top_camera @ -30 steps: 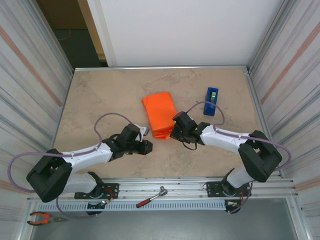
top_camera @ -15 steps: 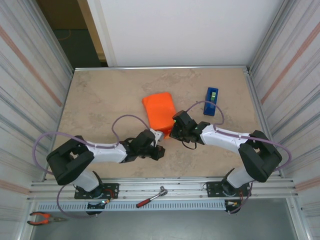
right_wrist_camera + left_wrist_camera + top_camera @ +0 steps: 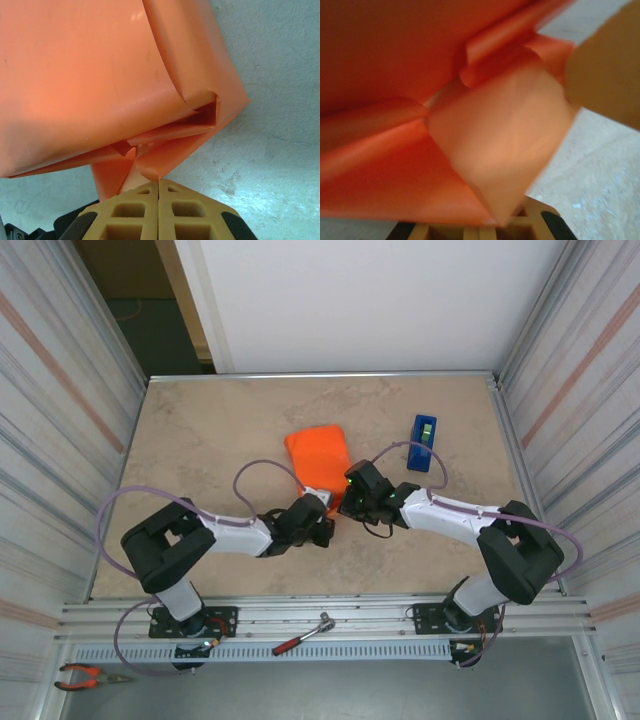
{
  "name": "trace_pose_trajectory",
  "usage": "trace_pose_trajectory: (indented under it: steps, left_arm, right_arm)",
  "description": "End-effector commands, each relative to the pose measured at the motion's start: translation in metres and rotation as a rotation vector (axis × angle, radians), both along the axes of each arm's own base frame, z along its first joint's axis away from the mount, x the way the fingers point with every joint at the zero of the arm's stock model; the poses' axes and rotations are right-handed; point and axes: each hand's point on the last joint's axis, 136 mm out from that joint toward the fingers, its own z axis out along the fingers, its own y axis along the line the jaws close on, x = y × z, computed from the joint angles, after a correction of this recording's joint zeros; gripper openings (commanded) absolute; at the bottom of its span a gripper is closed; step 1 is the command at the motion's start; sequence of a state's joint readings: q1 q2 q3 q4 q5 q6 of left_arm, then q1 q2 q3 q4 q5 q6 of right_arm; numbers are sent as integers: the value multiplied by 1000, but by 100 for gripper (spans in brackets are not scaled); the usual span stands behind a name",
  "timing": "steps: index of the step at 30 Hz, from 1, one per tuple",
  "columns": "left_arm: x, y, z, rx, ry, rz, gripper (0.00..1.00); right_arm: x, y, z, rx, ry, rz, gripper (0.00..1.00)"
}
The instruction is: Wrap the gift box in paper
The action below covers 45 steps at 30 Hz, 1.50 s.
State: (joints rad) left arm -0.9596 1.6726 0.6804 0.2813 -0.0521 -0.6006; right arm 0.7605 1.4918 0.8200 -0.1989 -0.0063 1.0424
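My left fingers [image 3: 445, 233] are closed. The pointed tip of an orange flap ends right at them, but I cannot tell whether it is actually pinched. My right fingers [image 3: 125, 215] sit pad to pad at the bottom of the wrist view. A second flap tip comes down to their top edge, and again I cannot tell if it is caught.

In the overhead view both sets of fingers meet at the lower end of the paper [image 3: 318, 455], which lies as a folded bundle at the centre of the tabletop [image 3: 200, 440]. The box is hidden, and I judge it is inside that bundle.

The open end faces me, with side folds tucked in and a triangular flap loose. To finish this end well, I would draw the triangle taut, crease it flat against the box end, and pin it with one arm. The tape dispenser [image 3: 423, 442] stands to the right of the bundle, near the right arm.
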Motion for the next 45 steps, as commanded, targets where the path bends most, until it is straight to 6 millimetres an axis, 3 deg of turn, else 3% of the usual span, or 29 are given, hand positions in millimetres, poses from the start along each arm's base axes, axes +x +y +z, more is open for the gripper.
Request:
trace_pose_trajectory:
  steps: [1,5,7,9,12,16,17,27,33,38,45]
  left_arm:
    - [18,3,9,23,-45,89,0]
    - [25,5,15,-3,-40,126,0]
    - [27,5,19,-10,-43,131,0]
    - [29,5,28,-23,-54,136,0]
    - [33,8,36,-17,-72,149,0]
    - [39,12,40,-16,-71,162,0]
    - [40,14,39,-10,-69,166,0]
    - [42,17,41,9,-71,168,0]
    - [38,16,53,-5,-70,138,0]
    - [32,18,79,-50,-69,47,15]
    - [35,41,104,4,-131,-82,36]
  right_arm:
    - [-4,-2,0,28,10,-8,24]
    - [-10,-16,-1,29,5,-34,38]
    - [-12,-26,-2,23,2,-56,39]
    - [-14,-33,-5,23,2,-73,38]
    - [-15,-38,-11,16,2,-78,25]
    - [-13,-28,-18,31,-11,-42,1]
    - [-13,-24,-20,35,-14,-30,0]
    - [1,7,-37,43,-57,7,0]
    - [21,18,-38,57,-73,1,0]
    - [34,24,-31,81,-80,1,0]
    - [39,24,-28,84,-80,2,0]
